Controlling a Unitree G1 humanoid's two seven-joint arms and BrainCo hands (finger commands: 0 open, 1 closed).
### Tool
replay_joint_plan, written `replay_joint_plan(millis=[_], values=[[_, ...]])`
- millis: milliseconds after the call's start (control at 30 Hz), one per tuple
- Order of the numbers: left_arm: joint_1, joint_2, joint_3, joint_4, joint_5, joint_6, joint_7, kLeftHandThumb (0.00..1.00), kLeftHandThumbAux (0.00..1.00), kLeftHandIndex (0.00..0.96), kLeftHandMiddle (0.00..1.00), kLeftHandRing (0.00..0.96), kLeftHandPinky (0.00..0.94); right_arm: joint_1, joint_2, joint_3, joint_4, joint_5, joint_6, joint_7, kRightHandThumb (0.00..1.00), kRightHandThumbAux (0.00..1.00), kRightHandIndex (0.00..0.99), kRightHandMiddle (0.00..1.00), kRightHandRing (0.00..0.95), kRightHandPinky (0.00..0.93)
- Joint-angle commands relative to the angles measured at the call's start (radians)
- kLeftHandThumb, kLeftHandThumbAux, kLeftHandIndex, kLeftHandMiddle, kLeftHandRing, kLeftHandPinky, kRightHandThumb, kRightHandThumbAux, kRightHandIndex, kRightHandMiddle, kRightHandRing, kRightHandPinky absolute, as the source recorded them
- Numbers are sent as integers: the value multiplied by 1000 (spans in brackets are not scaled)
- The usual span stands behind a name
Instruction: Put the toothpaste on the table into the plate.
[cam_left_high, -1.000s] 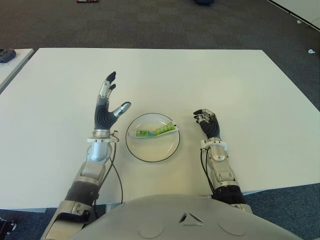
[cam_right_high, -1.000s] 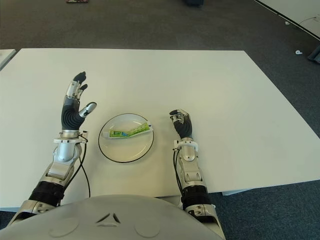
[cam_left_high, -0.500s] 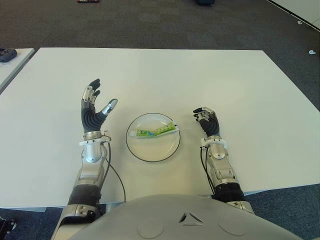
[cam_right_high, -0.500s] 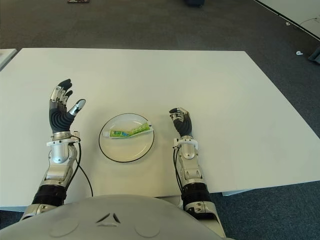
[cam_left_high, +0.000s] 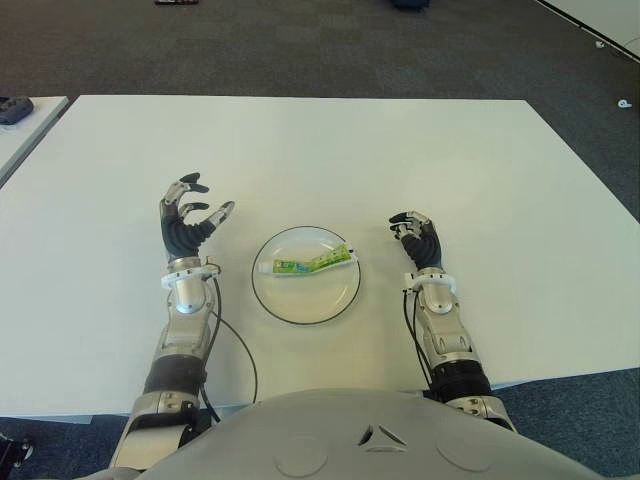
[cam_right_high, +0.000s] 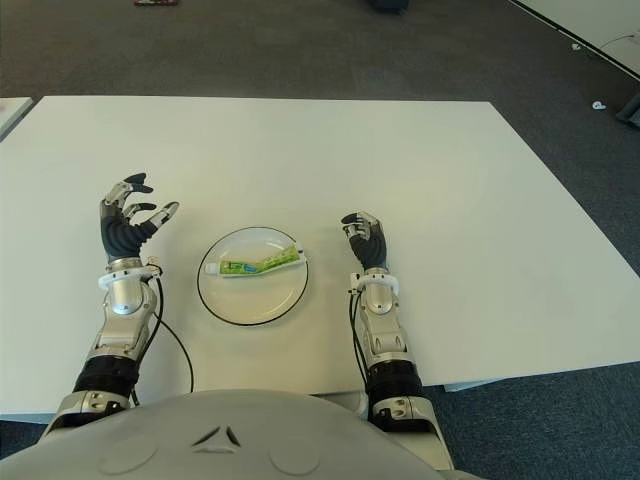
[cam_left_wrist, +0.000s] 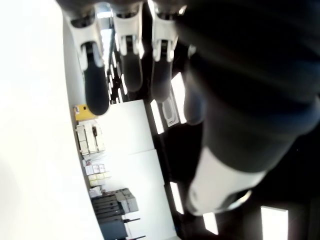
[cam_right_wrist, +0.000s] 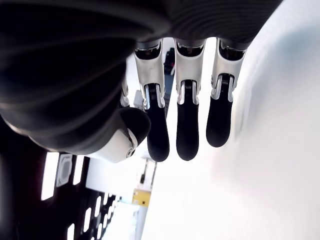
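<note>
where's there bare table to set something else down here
Most of the table is bare: the whole far half beyond the plate, plus both outer sides past the left hand and right hand. Crowded only at the near middle, where toothpaste fills the plate between the hands.

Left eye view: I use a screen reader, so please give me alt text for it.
A green toothpaste tube lies inside a round white plate on a white table. The left robot hand is open and empty left of the plate; the right robot hand is curled, right of it.
</note>
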Motion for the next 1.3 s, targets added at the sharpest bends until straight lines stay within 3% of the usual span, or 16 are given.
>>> replay_joint_plan(millis=[33,133,267,633,1300], values=[[-33,-5,0,37,11,72,-8,464,798,454,501,486,463,-32,-4,-11,32,14,-1,0,710,731,419,419,406,426],[-47,-5,-4,53,3,107,-22,616,750,437,505,491,480,-42,-6,-15,35,16,-2,0,710,731,419,418,407,429],[-63,-11,-11,73,-10,142,-45,676,730,430,510,501,491,-53,-8,-21,34,17,-11,1,709,731,419,418,413,443],[-82,-24,-39,86,-19,215,-113,695,724,429,522,514,498,-79,-15,-36,39,19,-35,-10,708,730,419,423,431,462],[-82,-17,-77,142,9,173,-150,699,722,431,542,533,515,-100,1,-48,62,20,-100,-70,711,726,424,447,433,446]])
